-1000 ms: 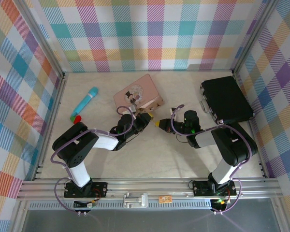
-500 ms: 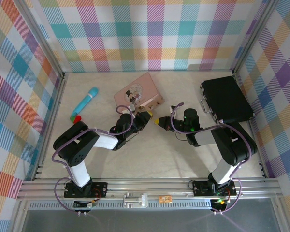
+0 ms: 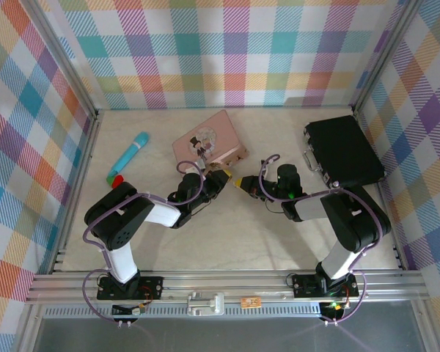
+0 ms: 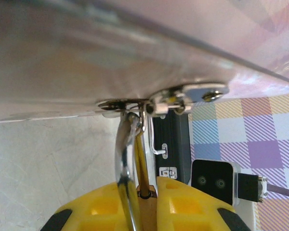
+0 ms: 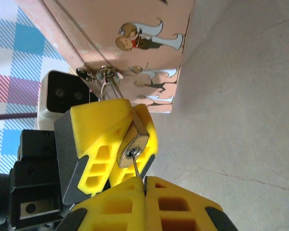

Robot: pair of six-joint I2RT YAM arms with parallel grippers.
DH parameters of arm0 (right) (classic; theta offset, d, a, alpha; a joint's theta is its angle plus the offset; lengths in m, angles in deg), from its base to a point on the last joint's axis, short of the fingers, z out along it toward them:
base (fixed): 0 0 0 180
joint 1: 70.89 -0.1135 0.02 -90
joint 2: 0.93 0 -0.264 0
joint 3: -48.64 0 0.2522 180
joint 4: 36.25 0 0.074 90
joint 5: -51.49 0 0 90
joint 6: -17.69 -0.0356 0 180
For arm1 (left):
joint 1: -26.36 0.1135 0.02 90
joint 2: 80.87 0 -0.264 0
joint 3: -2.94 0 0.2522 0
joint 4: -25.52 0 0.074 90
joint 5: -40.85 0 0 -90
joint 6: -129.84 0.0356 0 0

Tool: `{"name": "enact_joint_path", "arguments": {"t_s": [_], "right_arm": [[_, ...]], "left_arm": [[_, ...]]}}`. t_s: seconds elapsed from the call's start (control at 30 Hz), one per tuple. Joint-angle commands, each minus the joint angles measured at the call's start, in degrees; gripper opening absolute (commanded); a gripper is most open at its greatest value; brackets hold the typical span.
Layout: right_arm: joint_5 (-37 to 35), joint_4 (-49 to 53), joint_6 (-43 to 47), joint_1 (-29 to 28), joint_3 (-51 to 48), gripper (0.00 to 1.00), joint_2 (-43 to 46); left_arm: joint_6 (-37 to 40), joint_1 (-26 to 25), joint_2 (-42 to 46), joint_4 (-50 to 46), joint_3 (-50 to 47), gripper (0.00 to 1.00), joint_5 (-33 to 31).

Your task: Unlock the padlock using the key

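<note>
Biggest worry for us sits right at the jaws: the key (image 5: pixel 134 167) is such a thin sliver that if it's only partway into the keyhole, a twist could make it slip in the right jaws or pop out. That same twist could roll the padlock (image 5: pixel 131 141) in the left jaws. The right jaws are shut tight on the key, bottom middle of the right wrist view, with its tip at or just inside the keyhole; we can't tell how deep. Left jaws are nearly closed, clamped on the padlock's brass body, centre of frame. The shackle goes up through the clasp (image 5: pixel 104 73) of the pink tin (image 5: pixel 135 29), upper left, so a hard turn might drag the tin across the tabletop (image 5: pixel 241 120) too.
</note>
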Motion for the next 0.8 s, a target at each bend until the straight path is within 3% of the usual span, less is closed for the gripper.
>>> {"name": "enact_joint_path", "arguments": {"t_s": [0.0, 0.5, 0.77], "right_arm": [[-5.46, -5.39, -2.88, -0.14, 0.22, 0.00, 0.97], [-6.13, -9.99, -9.71, -3.74, -0.34, 0.00, -2.62], [-8.22, -10.34, -11.13, -3.77, 1.41, 0.00, -4.99]], "left_arm": [[-0.97, -1.49, 0.68, 6.36, 0.84, 0.00, 4.47], [-2.00, -2.54, -0.05, 7.57, 1.85, 0.00, -1.35], [-3.33, -2.98, -1.20, 8.68, 2.97, 0.00, 0.88]]}}
